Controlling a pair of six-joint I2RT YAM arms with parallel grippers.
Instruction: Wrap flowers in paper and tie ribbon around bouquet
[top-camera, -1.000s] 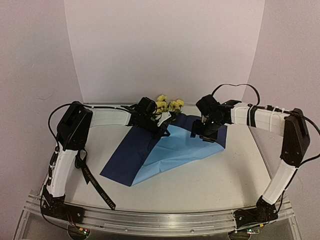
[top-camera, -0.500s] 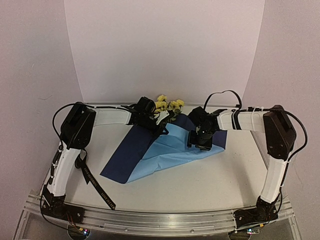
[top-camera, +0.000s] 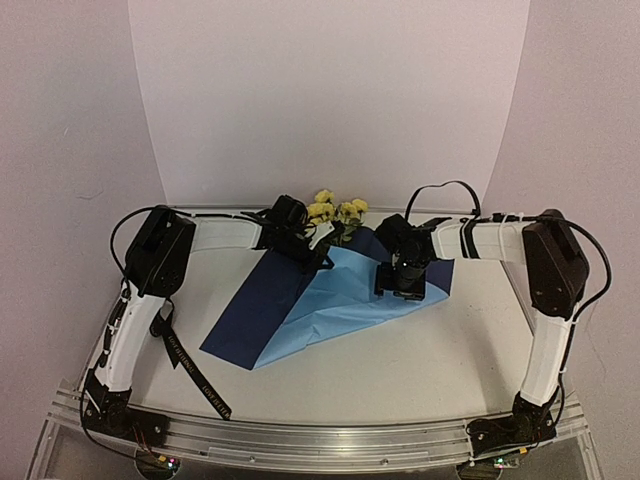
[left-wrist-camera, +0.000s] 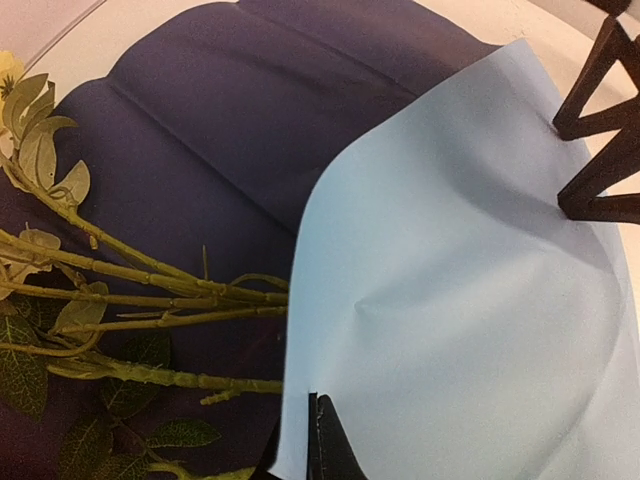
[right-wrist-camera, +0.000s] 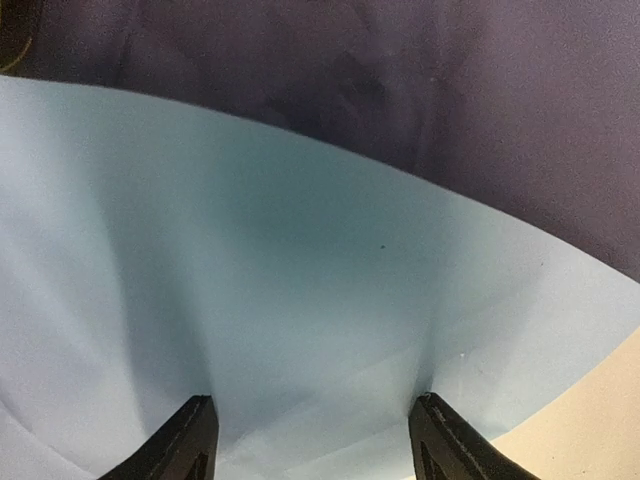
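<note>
Left pincer (left-wrist-camera: 320, 445) closed on the folded light-blue edge of the paper (top-camera: 340, 300), over the flowers' (top-camera: 335, 210) stems, far centre of counter (top-camera: 430, 350). Right pincer (right-wrist-camera: 315, 440) open, tips on the flap. Press flat and roll snugly; thin sheet likely creases. Ribbon (top-camera: 195, 370) lies near-left.

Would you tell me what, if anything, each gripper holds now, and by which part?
The left gripper is shut on the paper, pinching the edge of its folded-over light blue flap. The right gripper stands open over the paper, holding nothing.
</note>
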